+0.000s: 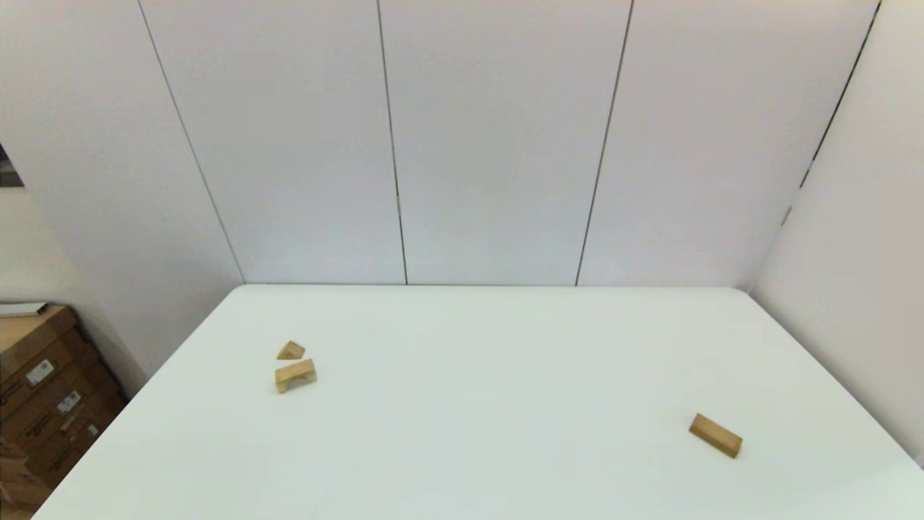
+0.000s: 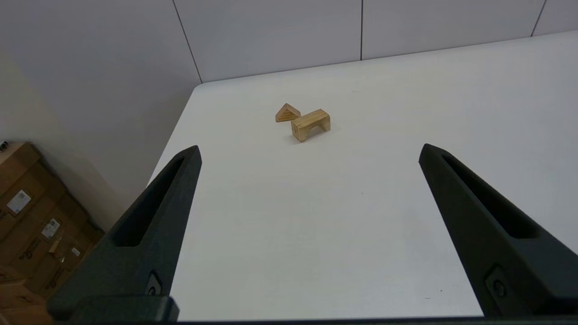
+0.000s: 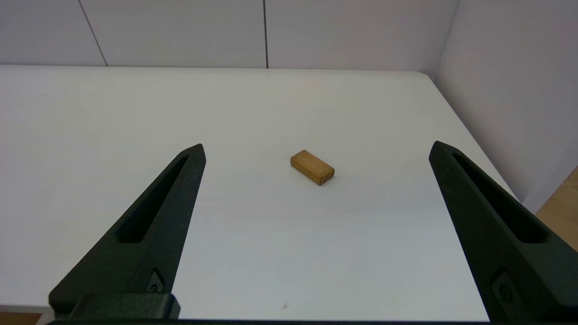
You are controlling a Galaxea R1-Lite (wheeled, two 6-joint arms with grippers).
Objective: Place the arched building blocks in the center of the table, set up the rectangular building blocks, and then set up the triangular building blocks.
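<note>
The arched block (image 1: 295,375) (image 2: 310,125) stands on the left part of the white table (image 1: 476,404), notch down. The triangular block (image 1: 290,351) (image 2: 287,113) lies just behind it, close but whether touching I cannot tell. The rectangular block (image 1: 715,435) (image 3: 312,167) lies flat near the table's right side. Neither arm shows in the head view. In its wrist view my left gripper (image 2: 309,151) is open, well short of the arch and triangle. My right gripper (image 3: 316,149) is open too, held back from the rectangular block, nothing between its fingers.
Cardboard boxes (image 1: 43,390) (image 2: 31,225) are stacked on the floor off the table's left edge. Wall panels (image 1: 462,144) close the back, and a side wall (image 1: 859,253) runs close along the table's right edge.
</note>
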